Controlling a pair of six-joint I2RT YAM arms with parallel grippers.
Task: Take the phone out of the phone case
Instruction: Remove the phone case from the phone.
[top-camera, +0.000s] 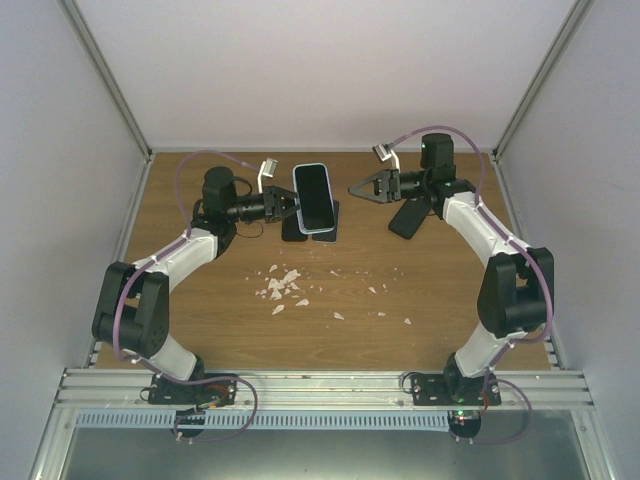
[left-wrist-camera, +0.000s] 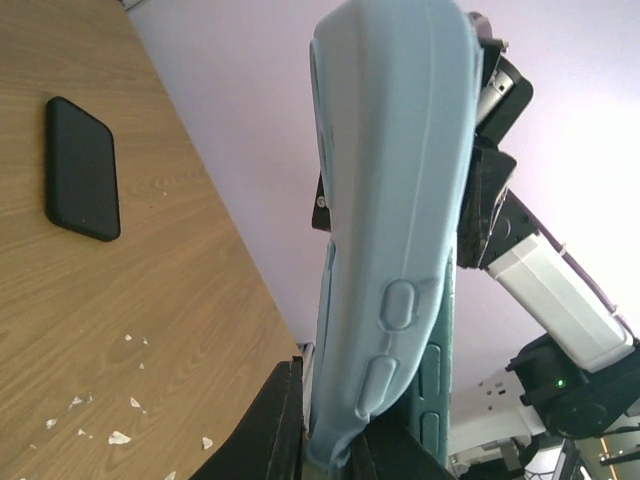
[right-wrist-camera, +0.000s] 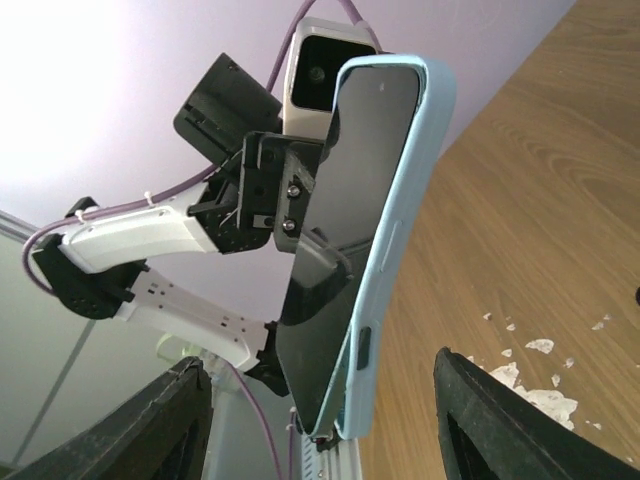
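Note:
My left gripper (top-camera: 288, 207) is shut on the side of a phone (top-camera: 313, 195) in a light blue case (top-camera: 327, 199) and holds it up above the wooden table. In the left wrist view the case's side edge fills the middle, clamped between my fingers (left-wrist-camera: 262, 425); its lower edge stands slightly off the dark teal phone edge (left-wrist-camera: 435, 375). My right gripper (top-camera: 354, 188) is open, just right of the phone and apart from it. In the right wrist view the dark screen (right-wrist-camera: 345, 210) and case rim (right-wrist-camera: 400, 240) lie ahead between my spread fingers (right-wrist-camera: 520, 425).
A black phone-like slab (top-camera: 409, 217) lies on the table under my right arm; it also shows in the left wrist view (left-wrist-camera: 82, 168). A dark flat object (top-camera: 298, 230) lies beneath the held phone. White crumbs (top-camera: 282, 286) are scattered mid-table. Walls enclose three sides.

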